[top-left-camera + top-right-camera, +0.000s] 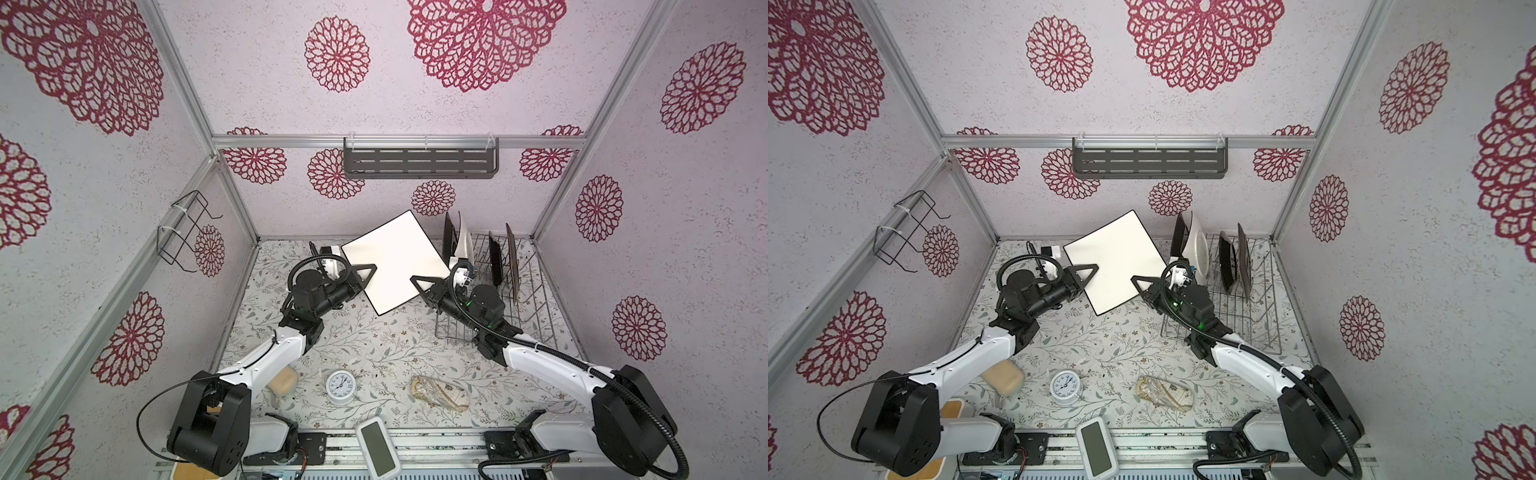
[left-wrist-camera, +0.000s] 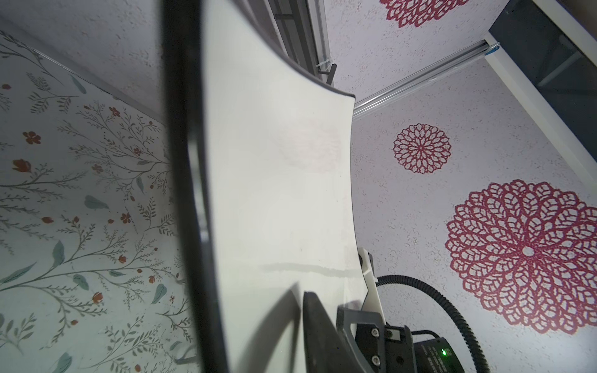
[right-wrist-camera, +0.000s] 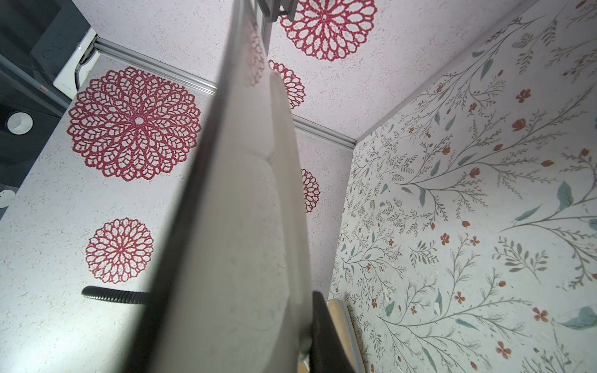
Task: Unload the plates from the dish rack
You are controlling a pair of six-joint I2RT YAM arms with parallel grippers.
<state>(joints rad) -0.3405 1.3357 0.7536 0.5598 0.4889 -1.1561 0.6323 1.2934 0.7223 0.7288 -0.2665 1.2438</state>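
The white plate [image 1: 395, 262] hangs above the table [image 1: 374, 345], beside the rack [image 1: 536, 316] where the other plates [image 1: 495, 259] stand. The right gripper [image 1: 419, 282] pinches one edge; the left gripper [image 1: 366, 272] straddles an adjacent edge, though whether it presses we cannot tell. We judge the plate stiff, glossy and breakable, best held by its rims; the table looks hard, walled on three sides

The plate [image 1: 395, 262] is white (dark-edged), the dish rack [image 1: 536, 316] silver, the tabletop [image 1: 374, 340] leafy-floral.
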